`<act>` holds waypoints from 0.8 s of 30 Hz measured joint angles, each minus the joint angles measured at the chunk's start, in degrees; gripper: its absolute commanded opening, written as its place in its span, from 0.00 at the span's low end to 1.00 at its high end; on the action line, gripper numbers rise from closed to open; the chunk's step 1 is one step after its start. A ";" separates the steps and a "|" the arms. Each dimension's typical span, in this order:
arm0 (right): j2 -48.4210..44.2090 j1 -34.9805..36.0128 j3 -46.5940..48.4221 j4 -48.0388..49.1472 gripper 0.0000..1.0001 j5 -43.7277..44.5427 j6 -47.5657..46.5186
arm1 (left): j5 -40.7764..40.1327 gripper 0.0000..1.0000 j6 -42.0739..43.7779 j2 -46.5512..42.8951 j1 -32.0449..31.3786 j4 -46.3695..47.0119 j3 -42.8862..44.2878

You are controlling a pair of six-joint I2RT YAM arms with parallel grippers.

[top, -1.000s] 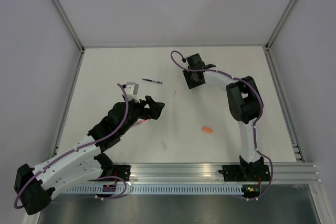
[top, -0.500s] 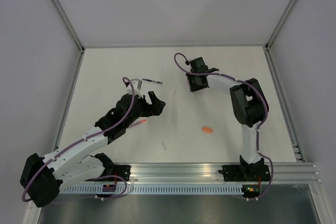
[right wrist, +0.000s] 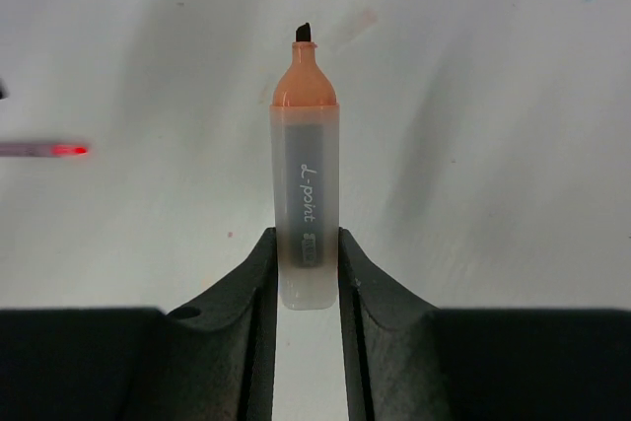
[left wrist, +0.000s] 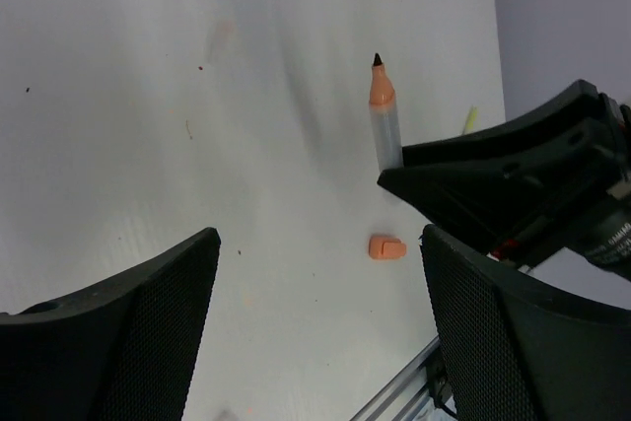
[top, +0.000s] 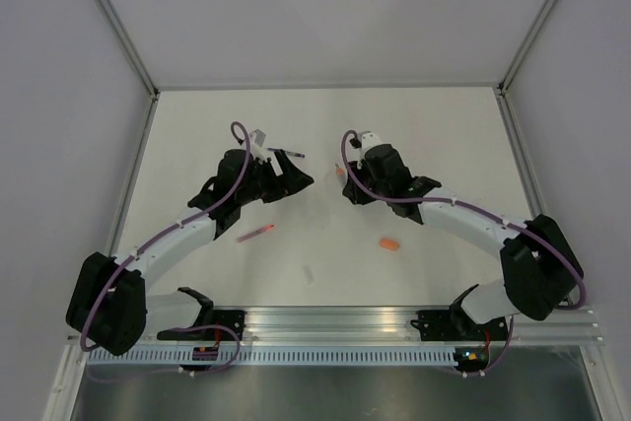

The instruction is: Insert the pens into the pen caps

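Your right gripper [right wrist: 306, 244] pinches the orange-tipped pen [right wrist: 305, 165], your left gripper [left wrist: 318, 239] stands spread over the table [left wrist: 148, 96], where what seems an orange cap [left wrist: 386, 246] lies.

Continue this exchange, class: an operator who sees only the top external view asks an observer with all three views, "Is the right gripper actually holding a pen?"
Observer: Yes. In the right wrist view the right gripper is shut on a clear-barrelled pen.
Operator: Capped?
Observer: No. Its dark nib is bare.
Operator: And the other arm's?
Observer: The left wrist view shows the left gripper open, with nothing between its fingers.
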 measured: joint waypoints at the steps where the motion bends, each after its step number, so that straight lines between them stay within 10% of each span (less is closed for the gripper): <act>1: -2.21 1.18 -1.18 1.09 0.00 -0.13 0.63 | 0.85 0.87 -0.24 0.55 0.00 1.01 0.22; 15: -11.65 9.57 -4.70 8.37 0.00 -0.13 5.99 | 5.90 0.79 -2.03 2.25 -1.81 11.78 0.39; 24: -11.72 11.96 -4.74 10.45 0.00 0.72 7.04 | 6.71 0.50 -2.89 5.33 -4.00 13.05 0.39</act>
